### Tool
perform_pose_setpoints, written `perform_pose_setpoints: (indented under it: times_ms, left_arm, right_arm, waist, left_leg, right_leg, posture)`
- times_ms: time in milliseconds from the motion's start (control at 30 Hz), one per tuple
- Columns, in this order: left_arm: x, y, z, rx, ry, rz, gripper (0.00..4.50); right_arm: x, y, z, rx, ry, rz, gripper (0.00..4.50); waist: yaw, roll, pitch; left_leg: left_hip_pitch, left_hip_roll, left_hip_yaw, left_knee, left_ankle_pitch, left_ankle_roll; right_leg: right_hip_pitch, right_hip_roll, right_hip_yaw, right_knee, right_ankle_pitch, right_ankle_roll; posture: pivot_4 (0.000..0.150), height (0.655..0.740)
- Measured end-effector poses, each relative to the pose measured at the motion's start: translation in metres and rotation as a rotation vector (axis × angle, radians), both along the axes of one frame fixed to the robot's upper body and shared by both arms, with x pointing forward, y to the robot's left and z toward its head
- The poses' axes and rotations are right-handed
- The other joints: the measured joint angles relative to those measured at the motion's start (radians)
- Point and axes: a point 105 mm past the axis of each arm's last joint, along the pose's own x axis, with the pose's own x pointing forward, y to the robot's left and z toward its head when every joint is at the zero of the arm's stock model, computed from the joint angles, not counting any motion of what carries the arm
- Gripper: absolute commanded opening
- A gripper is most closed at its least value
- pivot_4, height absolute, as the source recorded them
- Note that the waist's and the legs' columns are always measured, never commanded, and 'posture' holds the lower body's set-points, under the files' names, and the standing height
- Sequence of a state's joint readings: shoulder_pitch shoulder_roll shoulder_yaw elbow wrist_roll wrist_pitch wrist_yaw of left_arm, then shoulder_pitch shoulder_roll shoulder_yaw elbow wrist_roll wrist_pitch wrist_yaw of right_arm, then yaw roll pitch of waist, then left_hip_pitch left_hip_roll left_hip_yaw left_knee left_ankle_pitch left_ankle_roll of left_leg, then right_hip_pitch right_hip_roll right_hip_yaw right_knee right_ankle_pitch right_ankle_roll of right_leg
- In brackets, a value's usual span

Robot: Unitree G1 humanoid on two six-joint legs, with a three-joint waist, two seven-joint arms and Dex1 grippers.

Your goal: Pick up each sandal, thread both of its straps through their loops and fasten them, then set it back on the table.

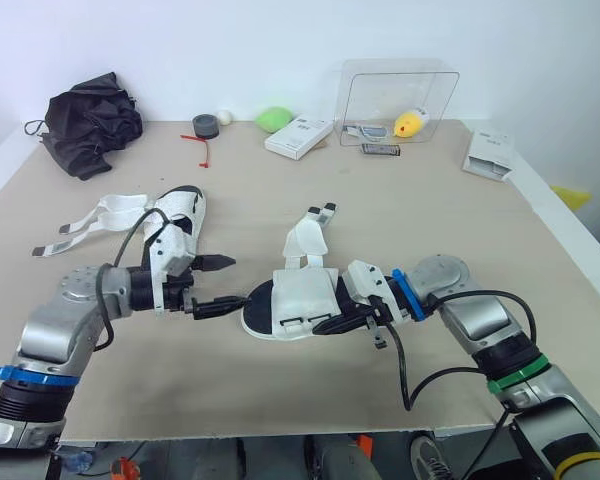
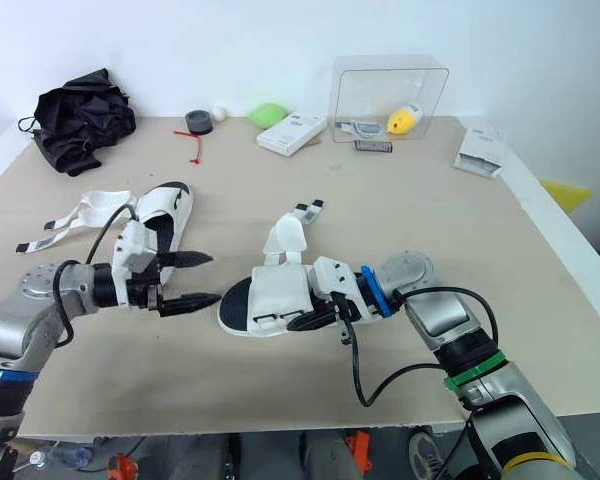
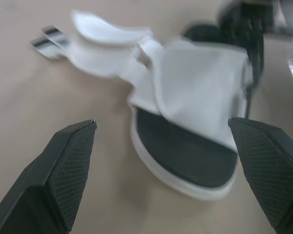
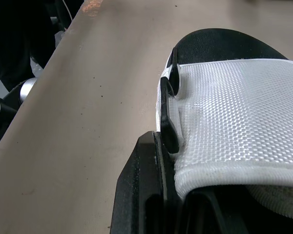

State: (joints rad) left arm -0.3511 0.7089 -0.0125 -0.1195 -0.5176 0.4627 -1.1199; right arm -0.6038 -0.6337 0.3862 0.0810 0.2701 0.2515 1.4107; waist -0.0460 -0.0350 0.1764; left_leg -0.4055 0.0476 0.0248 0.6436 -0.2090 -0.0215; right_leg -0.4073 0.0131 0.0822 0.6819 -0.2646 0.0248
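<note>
A white sandal (image 1: 295, 300) with a black footbed lies at the table's middle, its loose straps (image 1: 315, 225) reaching away from me. My right gripper (image 1: 342, 322) is shut on the near side edge of its white mesh upper (image 4: 234, 122), beside the black loops (image 4: 168, 107). My left gripper (image 1: 214, 284) stands open just left of the sandal's black end, close to the table; the sandal (image 3: 195, 122) lies ahead between its fingertips (image 3: 63, 165). A second sandal (image 1: 178, 215) rests further left, straps (image 1: 80, 225) spread out unfastened.
A black cloth bundle (image 1: 90, 120) sits at the back left. Along the back edge are a tape roll (image 1: 206, 125), a green object (image 1: 273, 118), a white box (image 1: 299, 136) and a clear container (image 1: 395, 100). Another white box (image 1: 488, 155) lies at the right edge.
</note>
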Motion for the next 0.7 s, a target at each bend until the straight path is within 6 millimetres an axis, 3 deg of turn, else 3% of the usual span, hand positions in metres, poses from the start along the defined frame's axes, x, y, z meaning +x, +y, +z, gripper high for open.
perform_pose_setpoints:
  times_ms: [133, 233, 500, 700]
  left_arm:
    - [-0.002, -0.003, 0.002, -0.01, 0.007, -0.013, 4.5]
    - [-0.005, -0.002, 0.0, -0.006, 0.014, -0.022, 3.75]
    - [-0.013, -0.012, -0.016, 0.109, -0.003, -0.124, 0.11]
    - [-0.008, -0.031, -0.019, 0.154, -0.092, -0.177, 0.01]
  right_arm:
    - [0.0, 0.0, 0.0, 0.0, 0.002, -0.003, 0.04]
    - [0.0, 0.0, 0.0, 0.002, 0.004, -0.004, 0.0]
    - [0.0, 0.001, 0.0, 0.007, 0.007, -0.005, 0.0]
    - [0.0, 0.003, -0.001, 0.009, 0.006, -0.007, 0.0]
  waist:
    - [0.0, 0.0, 0.0]
    - [0.0, 0.0, 0.0]
    - [0.0, 0.0, 0.0]
    - [-0.002, 0.0, 0.0]
  left_leg:
    - [0.0, 0.0, 0.0, 0.0, 0.0, 0.0]
    - [0.0, 0.0, 0.0, 0.0, 0.0, 0.0]
    - [0.0, 0.0, 0.0, 0.0, 0.0, 0.0]
    - [0.0, 0.001, 0.0, 0.0, 0.0, 0.0]
  right_leg:
    - [0.0, 0.0, 0.0, 0.0, 0.0, 0.0]
    - [0.0, 0.0, 0.0, 0.0, 0.0, 0.0]
    - [0.0, 0.001, 0.0, 0.0, 0.0, 0.0]
    - [0.0, 0.001, 0.0, 0.0, 0.0, -0.001]
  posture:
    - [0.15, 0.74]
    - [0.15, 0.74]
    - [0.15, 0.74]
    - [0.15, 0.74]
